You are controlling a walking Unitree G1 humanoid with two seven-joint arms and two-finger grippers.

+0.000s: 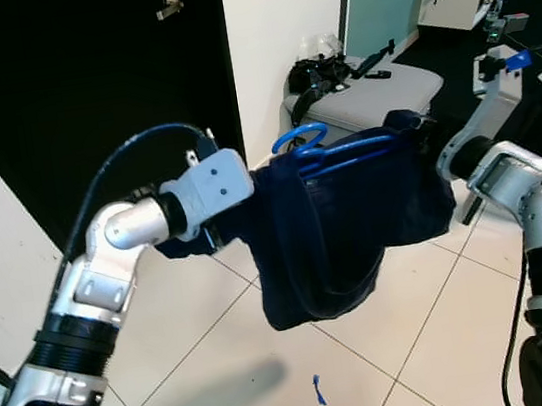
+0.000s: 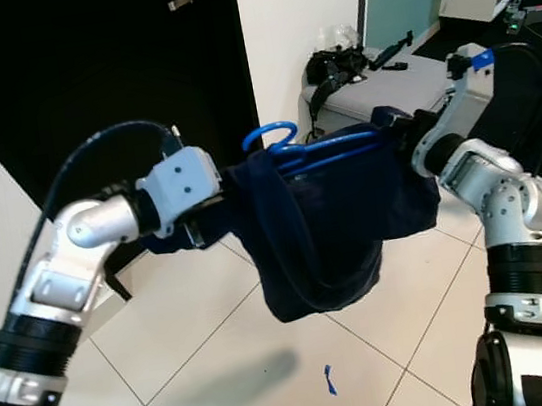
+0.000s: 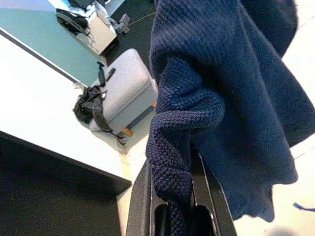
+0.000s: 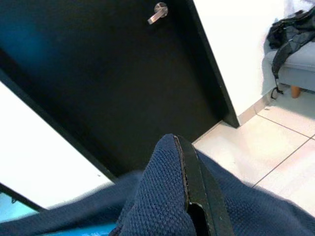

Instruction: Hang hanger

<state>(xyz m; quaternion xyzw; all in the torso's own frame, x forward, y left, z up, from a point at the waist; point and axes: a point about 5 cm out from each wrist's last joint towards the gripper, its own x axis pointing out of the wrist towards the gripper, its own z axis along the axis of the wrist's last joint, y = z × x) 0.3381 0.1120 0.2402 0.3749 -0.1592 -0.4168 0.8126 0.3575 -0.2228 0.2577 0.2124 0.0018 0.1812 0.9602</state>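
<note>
both arms hold a navy garment partly on a blue hanger up in the air between them, above the tiled floor.

the left gripper (image 3: 179,206) has its two black fingers (image 3: 209,196) pinched on a bunched fold of the knitted navy garment (image 1: 354,217) at its left end. the right gripper (image 4: 197,196) presses into the same cloth at the right end, fingers together on it as far as the wrist view shows. the blue hanger (image 1: 330,152) lies across the top of the garment, its hook (image 1: 297,139) poking up near the left gripper. this looks like the step of fitting the garment onto the hanger: the load is gathered, but no rail or peg is in sight, just a black door (image 1: 83,88) with a handle (image 1: 169,5) ahead and a grey stool (image 1: 367,94) beyond. the next move calls for pulling the garment's right side over the hanger's bare right arm.
</note>
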